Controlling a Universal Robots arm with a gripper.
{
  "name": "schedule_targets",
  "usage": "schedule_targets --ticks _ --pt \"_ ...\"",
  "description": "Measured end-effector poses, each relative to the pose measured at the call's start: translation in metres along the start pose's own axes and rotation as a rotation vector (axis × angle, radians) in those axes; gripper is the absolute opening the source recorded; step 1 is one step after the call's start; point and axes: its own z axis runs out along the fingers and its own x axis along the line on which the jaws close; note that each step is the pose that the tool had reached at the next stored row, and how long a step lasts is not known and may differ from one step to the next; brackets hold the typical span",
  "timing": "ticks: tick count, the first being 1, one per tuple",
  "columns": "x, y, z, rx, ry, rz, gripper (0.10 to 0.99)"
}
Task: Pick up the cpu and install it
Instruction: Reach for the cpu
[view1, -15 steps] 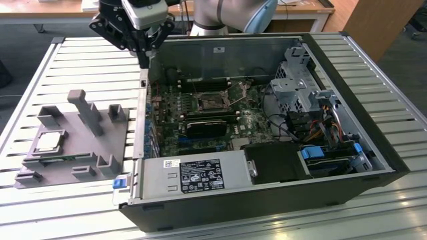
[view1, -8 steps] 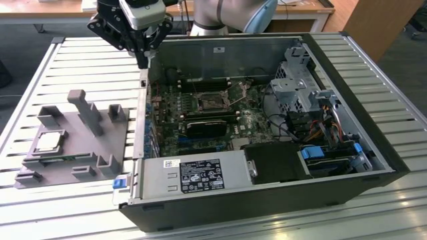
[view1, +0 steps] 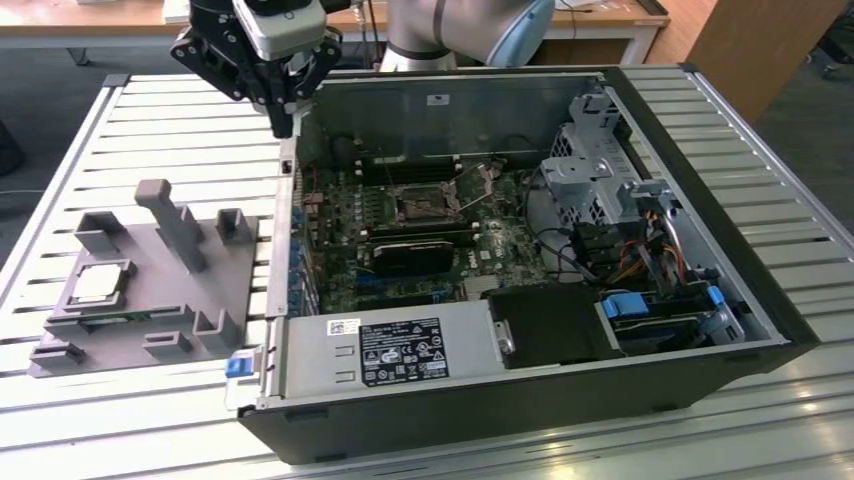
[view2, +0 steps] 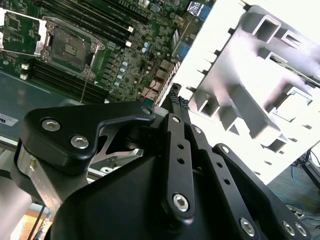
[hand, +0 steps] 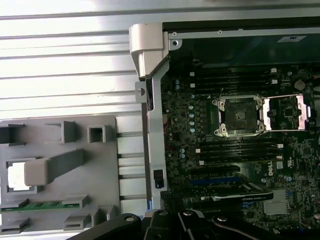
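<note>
Exterior view: gripper (view1: 282, 125) over computer case (view1: 601, 390) wall, fingers together, nothing held. cpu (view1: 100, 283) seated in grey tray (view1: 134, 340), well apart from gripper. Socket (view1: 424, 205) lies on gripper's opposite side, inside case, frame open

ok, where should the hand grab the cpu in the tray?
Take the cpu by two opposite edges, coming straight down from above. It lies flat, metal top up, in a recess of the grey tray, so a sideways approach looks blocked. The tall post beside it probably rules out a slanted one too.
</note>
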Motion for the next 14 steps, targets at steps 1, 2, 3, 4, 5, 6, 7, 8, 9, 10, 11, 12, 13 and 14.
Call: schedule_targets --ticks 1,2,3,4,5,6,7,8,9,10,11,12,13,14 --pt "0.0004 0.0 0.0 0.0 0.0 0.0 0.106" --pt "0.0008 -0.0001 0.0 0.0 0.0 0.0 0.106" --pt "0.0011 -0.0001 0.0001 0.0 0.0 0.0 0.106" --pt "0.0015 -0.0001 0.0001 0.0 0.0 0.0 0.106" --pt "0.0019 -0.0002 0.0001 0.0 -0.0001 0.0 0.106" --pt "0.0023 -0.0002 0.0001 0.0 0.0 0.0 0.106" --pt "0.0027 -0.0002 0.0001 0.0 -0.0001 0.0 0.106" --pt "0.0031 -0.0003 0.0001 0.0 -0.0001 0.0 0.106" --pt "0.0036 -0.0003 0.0001 0.0 0.0 0.0 0.106" --pt "0.0039 -0.0003 0.0001 0.0 0.0 0.0 0.106" --pt "0.0042 -0.0003 0.0002 0.0 0.0 0.0 0.106" --pt "0.0045 -0.0004 0.0002 0.0 0.0 0.0 0.106" --pt "0.0048 -0.0004 0.0002 0.0 0.0 0.0 0.106" --pt "0.0052 -0.0004 0.0002 0.0 0.0 0.0 0.106"
